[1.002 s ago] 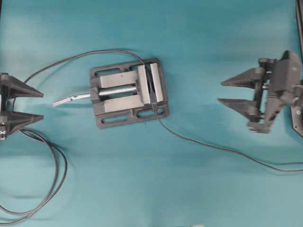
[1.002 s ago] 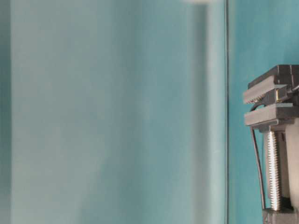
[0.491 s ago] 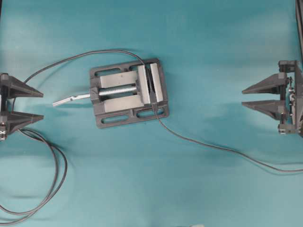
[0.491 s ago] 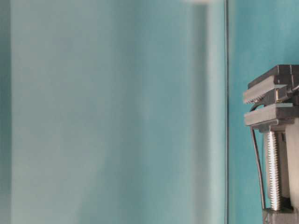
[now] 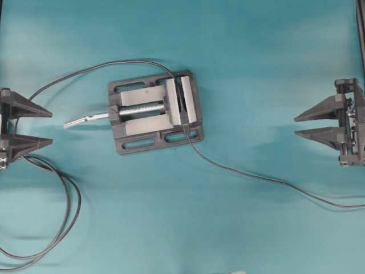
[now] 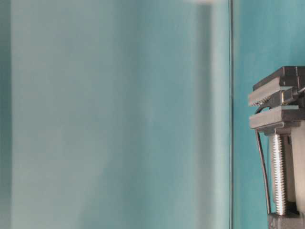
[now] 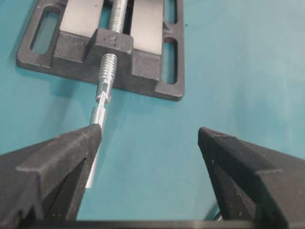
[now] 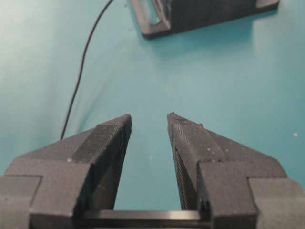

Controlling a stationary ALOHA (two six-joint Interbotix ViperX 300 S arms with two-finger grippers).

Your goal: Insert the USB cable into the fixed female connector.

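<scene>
The thin USB cable (image 5: 256, 176) runs from the right table edge to the lower end of the vise jaws; it also shows in the right wrist view (image 8: 81, 67). Its plug end goes into the jaw gap, where the fixed female connector (image 5: 181, 104) sits clamped; it shows between the jaws in the table-level view (image 6: 285, 97). I cannot tell plug from socket there. My left gripper (image 5: 51, 127) is open and empty, left of the vise handle (image 7: 150, 136). My right gripper (image 5: 296, 125) is open and empty at the far right (image 8: 149, 117).
The dark grey vise (image 5: 154, 111) stands left of centre, its silver screw handle (image 5: 85, 120) pointing at my left gripper (image 7: 101, 112). The longer dark cable (image 5: 68, 200) arcs over the vise top and loops at the lower left.
My right gripper has drawn back to the right edge, levelled out and narrowed its jaws. The left gripper, the vise and both cables have not moved.
</scene>
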